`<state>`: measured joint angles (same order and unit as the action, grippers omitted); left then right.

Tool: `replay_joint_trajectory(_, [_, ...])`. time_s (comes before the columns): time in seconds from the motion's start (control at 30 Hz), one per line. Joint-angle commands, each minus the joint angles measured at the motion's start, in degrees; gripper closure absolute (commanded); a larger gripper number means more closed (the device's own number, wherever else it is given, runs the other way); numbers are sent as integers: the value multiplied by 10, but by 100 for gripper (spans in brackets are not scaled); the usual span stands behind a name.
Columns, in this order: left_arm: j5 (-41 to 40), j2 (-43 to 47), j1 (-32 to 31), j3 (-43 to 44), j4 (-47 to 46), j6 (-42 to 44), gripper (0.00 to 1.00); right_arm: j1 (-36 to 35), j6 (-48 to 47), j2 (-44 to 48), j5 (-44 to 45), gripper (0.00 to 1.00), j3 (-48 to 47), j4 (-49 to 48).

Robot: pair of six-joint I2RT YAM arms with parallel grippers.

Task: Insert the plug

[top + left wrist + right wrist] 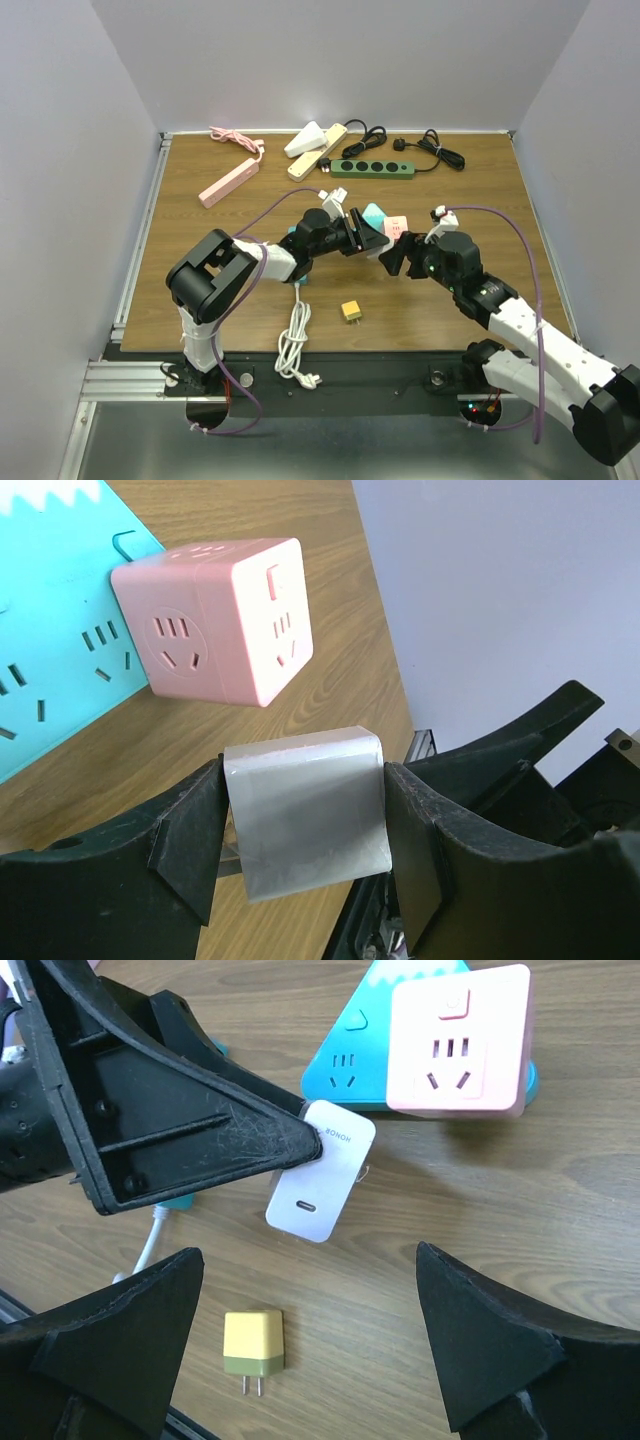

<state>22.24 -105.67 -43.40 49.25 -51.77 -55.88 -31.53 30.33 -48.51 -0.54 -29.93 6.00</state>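
The left gripper pinches a white rectangular plastic charger block between its two black fingers, the pads pressed flat on its opposite faces. The block hangs well above the wooden table, not touching the wood. Straight ahead of these fingertips, a little apart from the block, sits a pink cube-shaped socket adapter with slotted outlets on the faces that show. The cube rests against a flat teal plastic power strip lying beyond and to one side of it.

The right gripper faces the left one with its fingers spread wide, gripping nothing. In its wrist view the held block lies just past the gap between its fingertips, with the pink cube farther ahead. A small yellow plug adapter lies on the table under that gap, its two prongs pointing back toward the wrist. A white coiled cable lies behind the left gripper, near the arm bases.
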Motion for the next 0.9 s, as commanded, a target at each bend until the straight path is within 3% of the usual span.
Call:
replay_joint_trajectory(0.0, [4, 22, -4, 4, -64, -9, 100, -2, -18, -11, 0, 9, 0, -6])
replay_joint_trajectory(0.67, [-37, 48, -49, -28, -98, -40, 100, -3, -26, -57, 30, 12, -16, -50])
replay_joint_trajectory(0.87, [-45, 54, -58, -37, -105, -47, 100, -4, -23, -59, 45, 34, -7, -69])
